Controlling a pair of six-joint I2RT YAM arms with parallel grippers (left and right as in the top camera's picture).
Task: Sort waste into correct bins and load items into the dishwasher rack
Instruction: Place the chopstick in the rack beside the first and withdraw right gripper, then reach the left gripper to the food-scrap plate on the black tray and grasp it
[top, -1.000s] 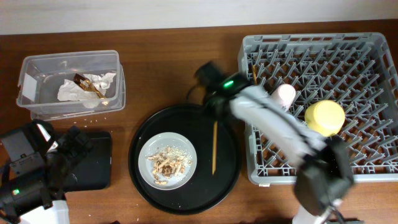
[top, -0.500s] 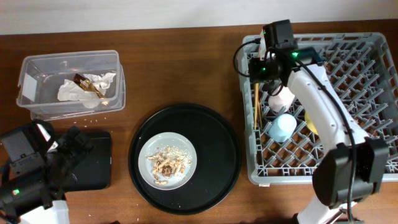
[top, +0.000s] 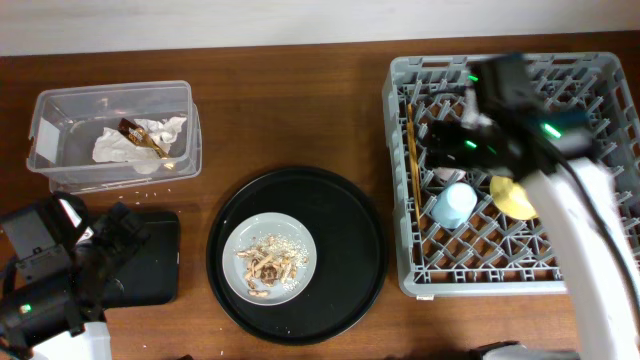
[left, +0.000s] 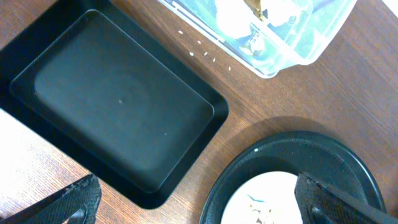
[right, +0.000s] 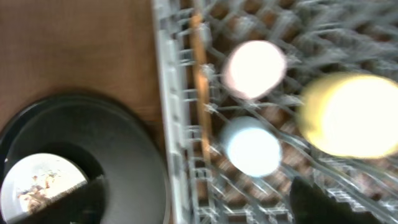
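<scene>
The chopsticks (top: 411, 160) lie along the left wall of the rack (top: 600, 68), beside the pink cup (right: 255, 67), blue cup (top: 455, 203) and yellow bowl (top: 516, 194). The right gripper (right: 199, 196) hangs over them, spread wide and empty. Only the plate (top: 303, 236) of scraps (top: 268, 263) remains out; next, I judge, comes tipping them into the clear bin (left: 118, 106) near the left gripper (left: 199, 199), also spread and empty

- A reddish-brown wooden table (top: 290, 110), its grain running left to right, fills the overhead view under soft, even light.
- A pale off-white strip (top: 200, 20) borders its far edge.
</scene>
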